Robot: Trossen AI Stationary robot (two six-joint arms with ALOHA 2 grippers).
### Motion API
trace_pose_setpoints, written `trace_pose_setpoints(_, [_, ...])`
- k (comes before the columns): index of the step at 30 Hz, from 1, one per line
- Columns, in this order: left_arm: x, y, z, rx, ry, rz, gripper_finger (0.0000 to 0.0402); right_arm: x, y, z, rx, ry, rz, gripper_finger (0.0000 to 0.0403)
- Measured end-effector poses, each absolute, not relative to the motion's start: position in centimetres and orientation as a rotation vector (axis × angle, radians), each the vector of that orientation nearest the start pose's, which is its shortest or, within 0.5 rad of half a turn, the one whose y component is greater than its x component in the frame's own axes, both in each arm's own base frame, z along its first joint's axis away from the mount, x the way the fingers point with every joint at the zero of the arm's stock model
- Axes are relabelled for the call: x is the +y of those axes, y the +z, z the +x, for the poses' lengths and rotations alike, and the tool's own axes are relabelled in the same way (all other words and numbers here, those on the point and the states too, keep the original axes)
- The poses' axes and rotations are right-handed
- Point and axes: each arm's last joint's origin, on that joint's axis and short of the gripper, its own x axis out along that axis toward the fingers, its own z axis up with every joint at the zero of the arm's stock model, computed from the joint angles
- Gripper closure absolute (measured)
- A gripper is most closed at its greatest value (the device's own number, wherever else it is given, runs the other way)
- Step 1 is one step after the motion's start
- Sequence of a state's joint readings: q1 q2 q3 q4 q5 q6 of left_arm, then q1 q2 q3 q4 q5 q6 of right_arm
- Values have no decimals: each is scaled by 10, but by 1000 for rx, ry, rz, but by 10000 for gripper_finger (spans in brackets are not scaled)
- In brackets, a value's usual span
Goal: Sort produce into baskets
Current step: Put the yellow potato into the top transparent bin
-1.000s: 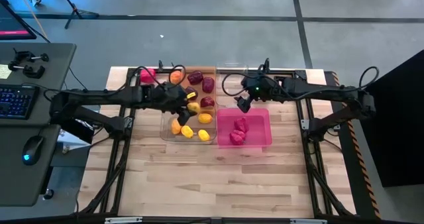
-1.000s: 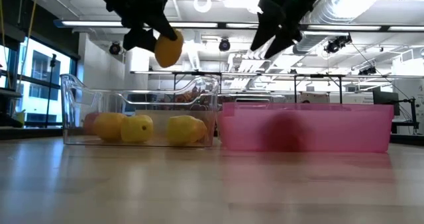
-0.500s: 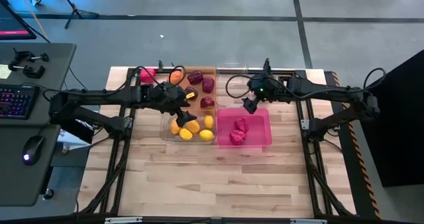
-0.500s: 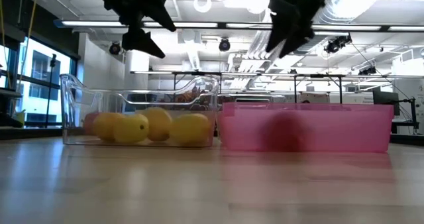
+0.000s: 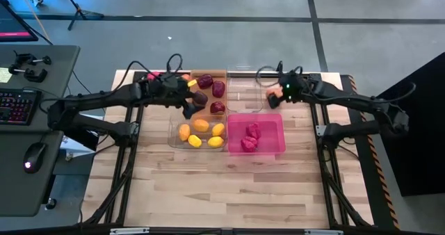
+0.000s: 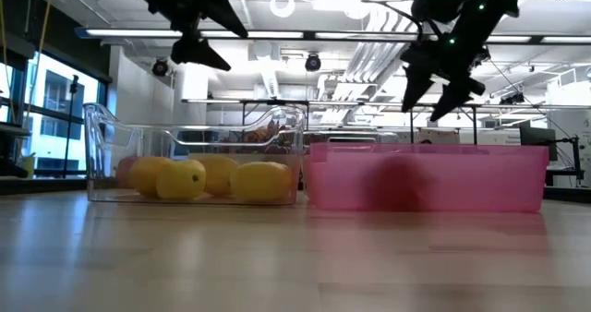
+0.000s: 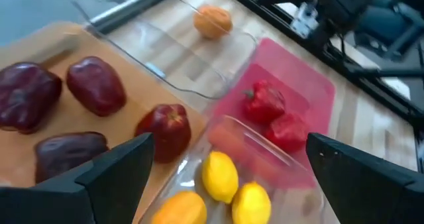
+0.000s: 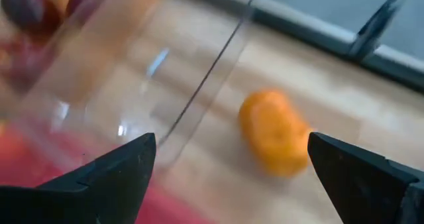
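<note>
Nearest the table's front edge, the pink bin [image 5: 264, 143] holds two pink-red pieces [image 5: 251, 138], a pepper-like one among them. Just left of it, touching, a clear bin [image 5: 174, 139] holds the yellow and orange pieces [image 5: 201, 132], lemons [image 6: 185, 178] lying along its front wall in the low view.

Behind that clear bin sits the orange bin [image 5: 210, 74] with the dark maroon pieces [image 5: 209, 90]. The left gripper [image 5: 186, 110] hangs over the border between these two bins, its fingers apart and holding nothing; its wrist view looks down on maroon fruit [image 7: 96, 85] and lemons [image 7: 220, 175].

Behind the pink bin stands the second clear bin [image 5: 243, 96], and it looks bare inside. The right gripper [image 5: 272, 96] hovers at that bin's right edge, fingers spread wide and empty. One orange piece [image 8: 273, 132] lies on the wood just outside the clear wall, directly ahead of the right gripper.

At the far left corner, a pink-red piece [image 5: 151, 76] and an orange one [image 5: 183, 76] rest on the table, partly hidden by the left arm.
</note>
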State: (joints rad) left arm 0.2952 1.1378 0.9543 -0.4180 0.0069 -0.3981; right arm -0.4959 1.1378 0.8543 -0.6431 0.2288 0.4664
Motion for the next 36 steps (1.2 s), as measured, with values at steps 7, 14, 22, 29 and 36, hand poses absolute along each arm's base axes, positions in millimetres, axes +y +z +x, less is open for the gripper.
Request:
trace_pose_setpoints(7, [77,308,229,476,364,-601,21,-134,271,188,657,-872,455,18])
trace_pose_setpoints(14, [76,339,227,224,206,-557,21,-173,242,184,863,-892,572,18])
trace_pose_setpoints(22, [87,347,217,149,263,-594,21,-199,199,190,1059,-725,596,18])
trace_pose_setpoints(29, [87,348,217,143,263,-606,21,-206,171,197,1159,-694,617,18])
trace_pose_setpoints(36, [89,348,216,126,328,-598,21,-208,159,200,1211,-726,584,39])
